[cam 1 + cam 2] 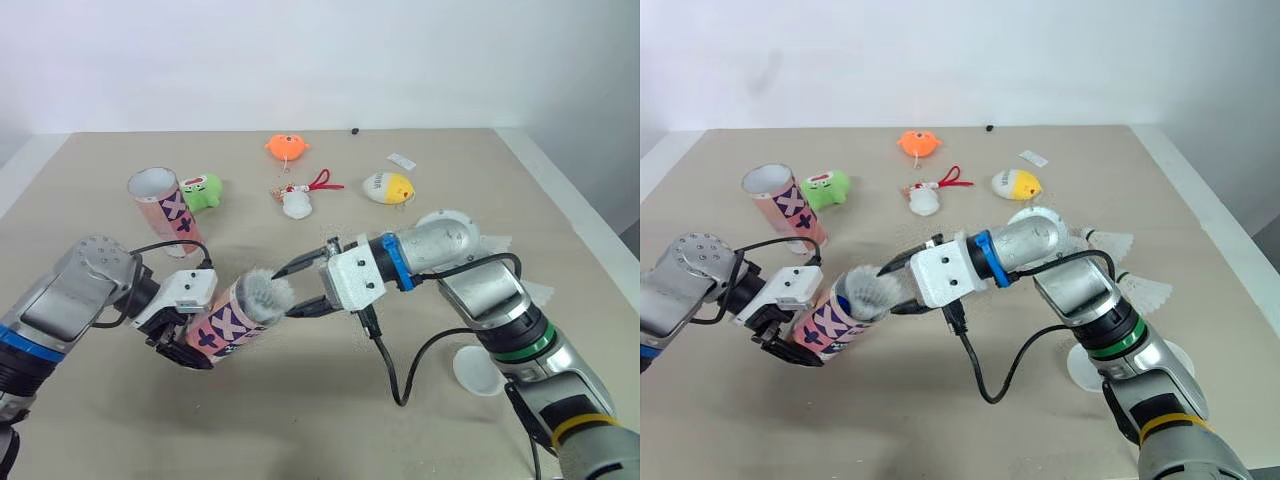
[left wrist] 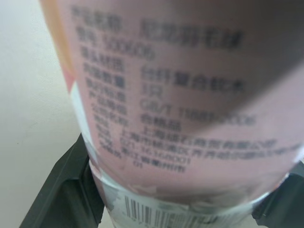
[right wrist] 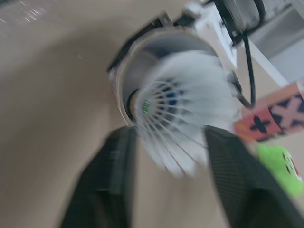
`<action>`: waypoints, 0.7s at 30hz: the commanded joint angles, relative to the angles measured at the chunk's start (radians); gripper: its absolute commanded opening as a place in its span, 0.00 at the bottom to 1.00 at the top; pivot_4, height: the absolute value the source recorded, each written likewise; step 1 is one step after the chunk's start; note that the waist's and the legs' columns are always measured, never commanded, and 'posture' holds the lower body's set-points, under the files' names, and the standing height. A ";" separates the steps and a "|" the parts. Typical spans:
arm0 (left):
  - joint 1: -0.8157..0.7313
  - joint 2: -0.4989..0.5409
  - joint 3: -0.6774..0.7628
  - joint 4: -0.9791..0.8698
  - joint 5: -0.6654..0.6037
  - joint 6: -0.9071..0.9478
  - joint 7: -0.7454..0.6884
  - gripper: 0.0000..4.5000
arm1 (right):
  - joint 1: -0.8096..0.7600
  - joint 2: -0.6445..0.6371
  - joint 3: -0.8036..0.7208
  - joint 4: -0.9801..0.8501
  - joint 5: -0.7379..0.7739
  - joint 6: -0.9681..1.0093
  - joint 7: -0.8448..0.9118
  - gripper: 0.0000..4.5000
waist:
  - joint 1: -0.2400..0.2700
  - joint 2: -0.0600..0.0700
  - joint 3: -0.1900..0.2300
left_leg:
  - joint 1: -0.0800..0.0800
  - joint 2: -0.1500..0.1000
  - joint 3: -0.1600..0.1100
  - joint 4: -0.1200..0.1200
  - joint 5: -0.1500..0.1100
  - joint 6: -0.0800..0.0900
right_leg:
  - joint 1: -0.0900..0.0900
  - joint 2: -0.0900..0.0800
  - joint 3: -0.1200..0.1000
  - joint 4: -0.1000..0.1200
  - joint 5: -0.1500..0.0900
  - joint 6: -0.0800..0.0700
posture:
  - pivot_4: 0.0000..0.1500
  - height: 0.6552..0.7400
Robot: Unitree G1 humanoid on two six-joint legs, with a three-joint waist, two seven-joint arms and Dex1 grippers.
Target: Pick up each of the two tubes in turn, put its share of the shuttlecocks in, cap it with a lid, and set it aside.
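Shuttlecock (image 1: 268,292) halfway into tilted tube (image 1: 225,325)

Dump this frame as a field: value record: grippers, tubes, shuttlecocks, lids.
left gripper: shut on the pink patterned cardboard tube, tilted, mouth toward the right gripper
right gripper: at that tube's mouth
white feathered shuttlecock: partly inside that tube, skirt sticking out
second pink patterned tube: standing on the beige table, far left, open
loose shuttlecocks: two on the table, right of the right arm
white round lid: on the table, partly under the right forearm
tubes capped: none
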 commanded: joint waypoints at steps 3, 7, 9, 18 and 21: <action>0.002 -0.027 -0.036 -0.005 0.010 0.013 0.007 0.68 | -0.017 -0.112 -0.090 -0.139 0.192 0.234 0.103 0.97 | 0.009 0.001 0.000 | 0.000 -0.001 -0.001 0.001 0.000 0.000 | 0.001 -0.002 -0.001 0.000 0.000 0.001 | 1.00 0.91; 0.014 -0.034 -0.026 -0.028 0.006 0.026 0.019 0.68 | 0.101 -0.217 -0.285 -0.158 0.359 0.441 0.019 0.97 | 0.019 0.000 0.000 | 0.000 -0.003 -0.001 0.001 0.000 0.000 | 0.002 -0.004 -0.002 0.000 -0.001 0.003 | 1.00 0.91; 0.023 -0.028 -0.025 -0.043 0.011 0.026 0.022 0.68 | 0.219 -0.203 -0.381 -0.170 0.346 0.480 -0.129 0.97 | 0.021 0.000 0.000 | 0.000 -0.004 -0.001 0.001 0.000 0.000 | 0.002 -0.004 -0.001 -0.001 -0.001 0.003 | 1.00 0.91; 0.051 -0.030 0.019 -0.114 -0.026 0.001 0.023 0.68 | 0.674 -0.016 -0.603 -0.399 0.249 0.738 -0.738 0.97 | 0.023 0.002 -0.001 | -0.003 -0.006 -0.001 0.000 0.000 0.001 | 0.000 -0.004 0.002 -0.001 -0.003 0.005 | 1.00 0.91; 0.020 -0.043 0.008 -0.098 -0.026 0.009 0.017 0.68 | 0.651 0.010 -0.595 -0.367 0.202 0.764 -0.830 0.92 | 0.022 0.001 0.000 | -0.004 -0.006 0.000 0.001 0.000 0.000 | -0.001 -0.004 0.004 -0.001 -0.002 0.007 | 1.00 0.91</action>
